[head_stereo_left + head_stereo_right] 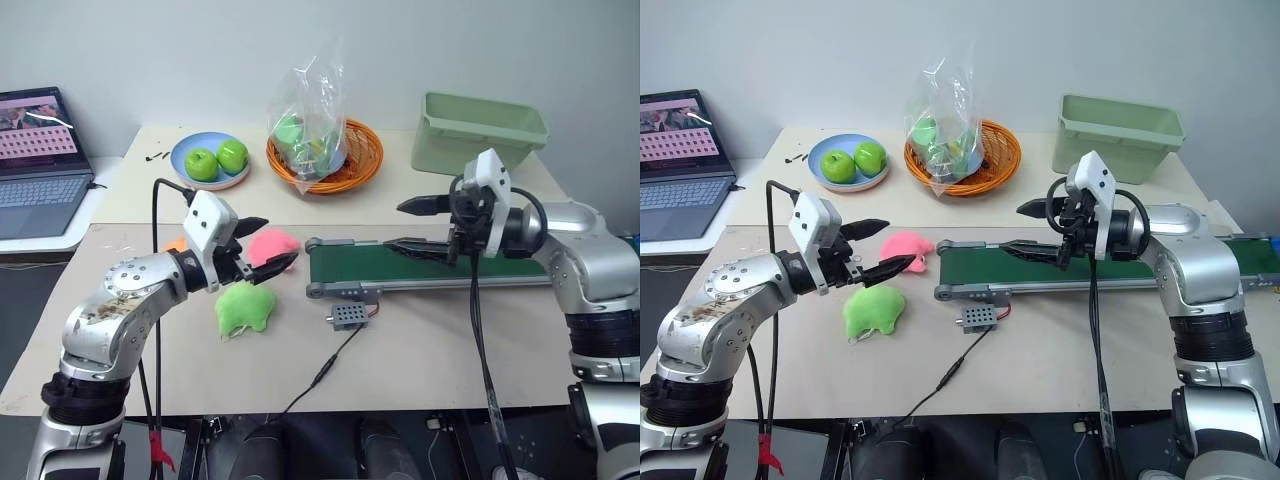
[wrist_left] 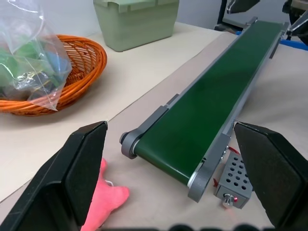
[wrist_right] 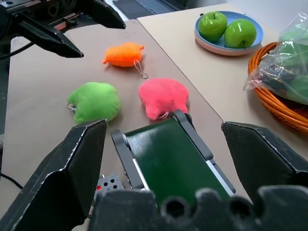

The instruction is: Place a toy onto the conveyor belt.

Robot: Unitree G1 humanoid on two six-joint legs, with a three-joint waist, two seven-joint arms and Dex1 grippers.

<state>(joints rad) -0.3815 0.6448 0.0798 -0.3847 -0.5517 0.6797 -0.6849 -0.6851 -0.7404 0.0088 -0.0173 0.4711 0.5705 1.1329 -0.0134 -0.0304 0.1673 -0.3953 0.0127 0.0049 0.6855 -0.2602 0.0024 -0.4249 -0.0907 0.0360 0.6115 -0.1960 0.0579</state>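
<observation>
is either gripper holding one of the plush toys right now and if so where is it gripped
Nothing is held. The left gripper and right gripper are both open and empty; the orange toy lies on the table, untouched.

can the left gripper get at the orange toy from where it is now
Probably yes. The left gripper hangs open above the table, and the orange toy lies bare on the table close by its arm, apart from the pink toy and green toy. Nothing covers it.
</observation>
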